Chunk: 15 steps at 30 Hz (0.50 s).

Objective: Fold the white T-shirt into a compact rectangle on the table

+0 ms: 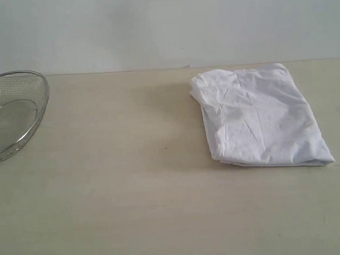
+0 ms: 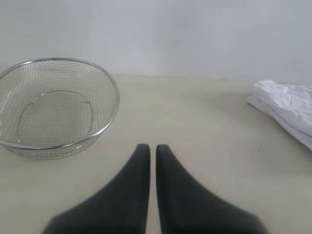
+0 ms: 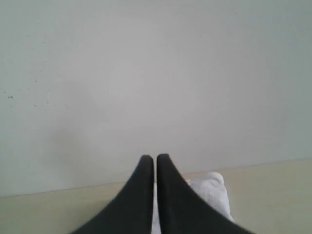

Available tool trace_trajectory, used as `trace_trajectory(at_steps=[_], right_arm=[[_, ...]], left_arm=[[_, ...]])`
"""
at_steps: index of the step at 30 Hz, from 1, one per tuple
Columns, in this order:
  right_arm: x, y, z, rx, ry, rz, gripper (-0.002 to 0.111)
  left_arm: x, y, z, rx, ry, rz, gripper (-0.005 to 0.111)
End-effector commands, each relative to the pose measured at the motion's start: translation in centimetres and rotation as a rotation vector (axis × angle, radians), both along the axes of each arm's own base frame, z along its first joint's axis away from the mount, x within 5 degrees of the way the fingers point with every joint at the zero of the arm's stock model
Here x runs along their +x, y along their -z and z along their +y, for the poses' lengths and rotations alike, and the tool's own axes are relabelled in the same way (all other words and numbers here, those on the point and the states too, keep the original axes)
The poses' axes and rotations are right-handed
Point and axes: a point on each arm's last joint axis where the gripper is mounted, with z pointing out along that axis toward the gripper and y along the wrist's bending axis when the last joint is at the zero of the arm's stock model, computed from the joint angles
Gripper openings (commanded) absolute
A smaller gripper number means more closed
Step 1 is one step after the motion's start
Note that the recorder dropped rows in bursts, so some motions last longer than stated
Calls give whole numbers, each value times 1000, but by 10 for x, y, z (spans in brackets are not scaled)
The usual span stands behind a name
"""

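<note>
The white T-shirt lies folded into a rumpled rectangle on the table, right of centre and toward the back. Neither arm shows in the exterior view. In the left wrist view my left gripper is shut with nothing between its dark fingers, hovering over bare tabletop; a corner of the shirt lies apart from it. My right gripper is also shut and empty, raised above the table, with a bit of the shirt showing beyond its fingers.
A wire mesh bowl stands at the table's far left edge, close to the left gripper in the left wrist view. A pale wall rises behind the table's back edge.
</note>
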Motion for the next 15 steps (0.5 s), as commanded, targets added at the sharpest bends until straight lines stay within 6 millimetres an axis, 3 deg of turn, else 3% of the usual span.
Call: trace_trajectory(at_steps=[1,11,14,15], right_arm=[[-7,25,-6,37,45,2,0],[-11,72,-4,59,16,125,0],[-18,73,-3,110,-13,81,0],[-22,69,2,46,-67,29,0]], left_arm=[[0,1,0,-9,-2,-4,5],[0,1,0,-9,-2,-4,5],[0,1,0,-9,-2,-4,5],[0,1,0,-9,-2,-4,5]])
